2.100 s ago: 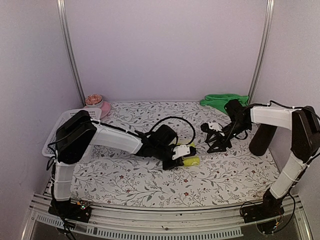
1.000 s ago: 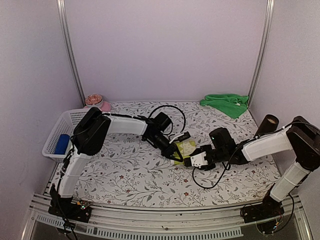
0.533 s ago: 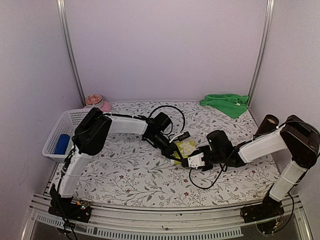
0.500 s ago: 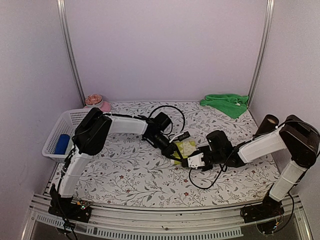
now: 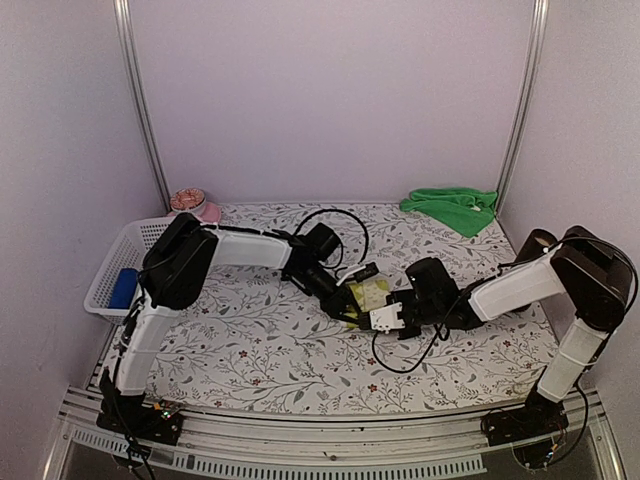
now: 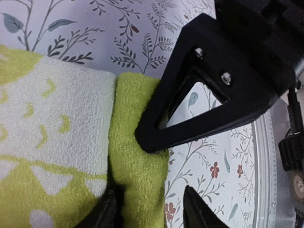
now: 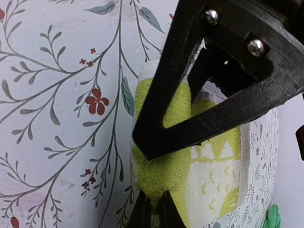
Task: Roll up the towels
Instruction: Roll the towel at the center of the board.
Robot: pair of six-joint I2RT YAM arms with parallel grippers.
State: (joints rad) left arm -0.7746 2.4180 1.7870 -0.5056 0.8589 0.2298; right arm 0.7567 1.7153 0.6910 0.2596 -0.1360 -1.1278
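The yellow-lime towel point(image 5: 371, 294) lies partly rolled at mid-table, both grippers meeting at its near edge. My right gripper point(image 5: 364, 314) is shut, pinching the rolled yellow fold point(image 7: 161, 175) between its fingertips point(image 7: 156, 209). My left gripper point(image 5: 350, 306) is open: its fingers point(image 6: 107, 211) straddle the same fold point(image 6: 137, 161), with a gap on the right side. The right gripper's black finger point(image 6: 209, 95) rests on the fold just ahead. The plain green towel point(image 5: 452, 206) lies crumpled at the back right, away from both arms.
A white mesh basket point(image 5: 113, 262) holding a blue object point(image 5: 124, 288) stands at the left edge. A pink bowl point(image 5: 197, 209) sits at the back left. A dark cylinder point(image 5: 536, 245) stands by the right arm. Black cables loop over the floral tablecloth.
My right gripper has slid left to the yellow towel and closed on its rolled edge. My left gripper, shut on that edge before, has opened.
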